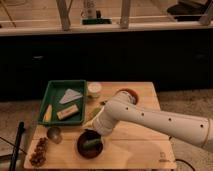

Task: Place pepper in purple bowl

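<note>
The purple bowl (90, 145) stands near the front edge of the wooden table (145, 152), left of centre. The small green pepper (92, 143) lies inside it. My gripper (98, 129) is at the end of the white arm that reaches in from the right. It hangs just above the bowl's back right rim, apart from the pepper.
A green tray (51, 92) with a pale wedge, a yellow piece and a tan block sits at the back left. A white cup (93, 89), an orange-brown bowl (128, 93), a pale green leafy item (94, 113), a small metal cup (54, 133) and a reddish-brown cluster (39, 151) are also on the table. A black pole (19, 145) stands at the left.
</note>
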